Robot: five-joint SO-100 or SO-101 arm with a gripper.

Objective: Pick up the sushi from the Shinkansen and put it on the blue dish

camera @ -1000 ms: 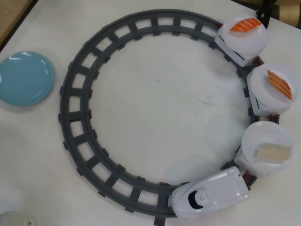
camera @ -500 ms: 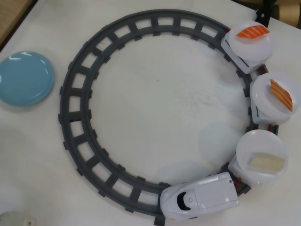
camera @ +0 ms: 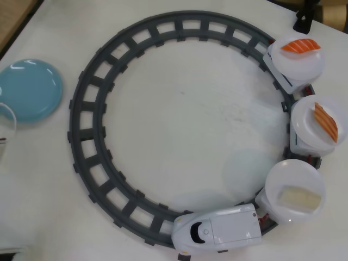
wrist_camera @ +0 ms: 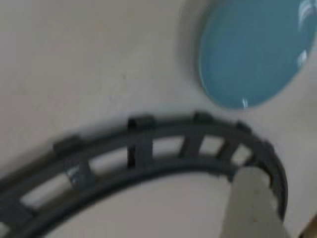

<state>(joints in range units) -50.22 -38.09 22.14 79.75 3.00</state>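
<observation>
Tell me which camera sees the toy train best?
The overhead view: the whole white Shinkansen shows on the grey track, pulling three plates of sushi. The blurry wrist view shows only track and the blue dish, no train.

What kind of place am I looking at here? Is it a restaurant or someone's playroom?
Probably a hobby or lab tabletop, not a real restaurant: a toy Shinkansen pulls white plates of play sushi round a grey plastic track on a plain white table, with a blue dish beside it.
</observation>
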